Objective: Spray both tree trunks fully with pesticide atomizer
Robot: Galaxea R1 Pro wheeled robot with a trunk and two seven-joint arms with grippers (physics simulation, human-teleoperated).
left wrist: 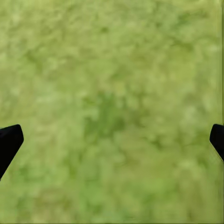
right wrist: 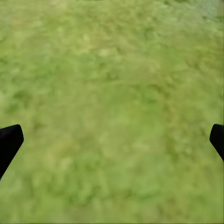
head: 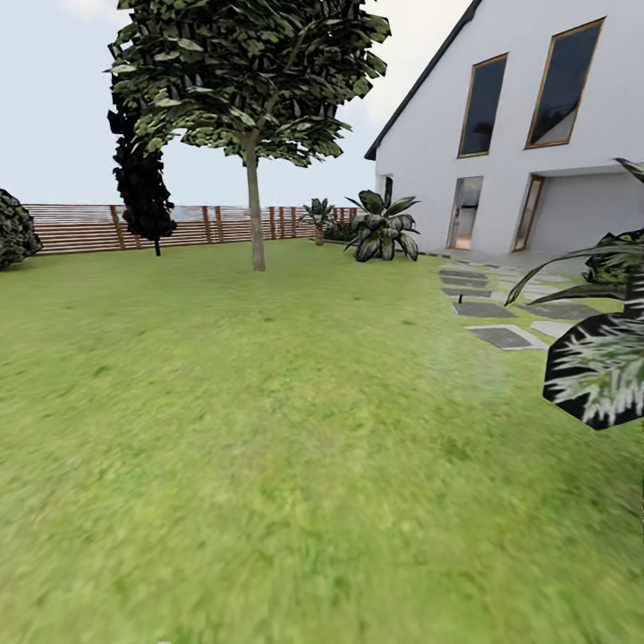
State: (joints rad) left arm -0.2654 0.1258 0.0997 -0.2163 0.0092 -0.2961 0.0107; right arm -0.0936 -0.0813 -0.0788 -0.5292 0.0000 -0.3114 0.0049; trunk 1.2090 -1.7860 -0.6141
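One tree (head: 250,80) with a pale grey-brown trunk (head: 257,219) stands far ahead on the lawn, left of centre in the head view. The floor (head: 268,429) is blurry green-yellow grass. The pesticide atomizer is out of view, and no pesticide mist shows. In the left wrist view my left gripper (left wrist: 112,140) is open wide over bare grass, its black fingertips (left wrist: 9,142) at the frame's edges. In the right wrist view my right gripper (right wrist: 112,140) is also open, with only grass between its fingertips (right wrist: 9,142).
A white house (head: 537,134) stands at the right with grey stepping stones (head: 501,335) before it. A leafy plant (head: 599,367) is close at the right edge. A slatted fence (head: 80,228), a black-leaved tree (head: 143,188), a bush (head: 13,228) and broad-leaved plants (head: 385,228) line the back.
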